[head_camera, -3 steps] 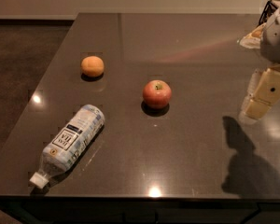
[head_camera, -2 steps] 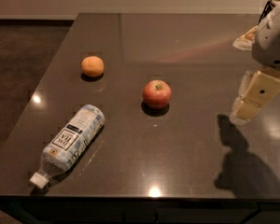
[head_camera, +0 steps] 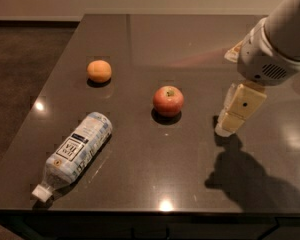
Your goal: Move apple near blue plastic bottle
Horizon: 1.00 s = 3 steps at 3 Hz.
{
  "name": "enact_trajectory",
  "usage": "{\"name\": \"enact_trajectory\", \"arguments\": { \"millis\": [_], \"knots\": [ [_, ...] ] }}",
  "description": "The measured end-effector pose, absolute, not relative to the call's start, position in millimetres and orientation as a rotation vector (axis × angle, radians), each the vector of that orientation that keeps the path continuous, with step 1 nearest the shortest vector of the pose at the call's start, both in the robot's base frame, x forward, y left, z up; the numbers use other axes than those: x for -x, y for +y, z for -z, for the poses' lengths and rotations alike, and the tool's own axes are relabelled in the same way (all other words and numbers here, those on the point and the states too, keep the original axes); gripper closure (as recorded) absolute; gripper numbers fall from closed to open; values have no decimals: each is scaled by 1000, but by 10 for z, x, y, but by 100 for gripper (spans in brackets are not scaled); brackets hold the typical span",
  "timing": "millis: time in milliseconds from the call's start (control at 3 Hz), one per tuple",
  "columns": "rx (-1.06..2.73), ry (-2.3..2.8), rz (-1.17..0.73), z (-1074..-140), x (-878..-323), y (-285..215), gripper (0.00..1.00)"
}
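The blue plastic bottle (head_camera: 77, 151) lies on its side at the front left of the surface (head_camera: 190, 44), with an orange (head_camera: 99, 70) behind it. I see the apple (head_camera: 168, 100) mid-surface, apart from both. My end effector (head_camera: 226, 128) hangs to the right of the apple; it is open and empty.

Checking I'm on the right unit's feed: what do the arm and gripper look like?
The gripper, right of the apple, is a cream, blocky piece with one small dark dot on its side. Above it sits a rounded white wrist housing with a grille of dark slots, joined to a smooth pale grey arm. No cables show.
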State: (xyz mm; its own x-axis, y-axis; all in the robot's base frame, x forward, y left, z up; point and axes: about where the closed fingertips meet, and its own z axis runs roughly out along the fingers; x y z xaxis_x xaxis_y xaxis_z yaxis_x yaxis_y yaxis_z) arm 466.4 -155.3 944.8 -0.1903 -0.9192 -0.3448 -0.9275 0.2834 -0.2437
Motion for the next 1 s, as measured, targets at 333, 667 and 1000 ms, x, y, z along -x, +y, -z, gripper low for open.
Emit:
{"name": "enact_trajectory", "arguments": {
  "millis": [333,667,1000],
  "knots": [
    [1656,2144,-66,-9303,-4780,-1382,0],
    [1646,2161,-100,-9155,-4891,-1252,0],
    [1642,2163,-130,-9022,-4975,-1110,0]
  ]
}}
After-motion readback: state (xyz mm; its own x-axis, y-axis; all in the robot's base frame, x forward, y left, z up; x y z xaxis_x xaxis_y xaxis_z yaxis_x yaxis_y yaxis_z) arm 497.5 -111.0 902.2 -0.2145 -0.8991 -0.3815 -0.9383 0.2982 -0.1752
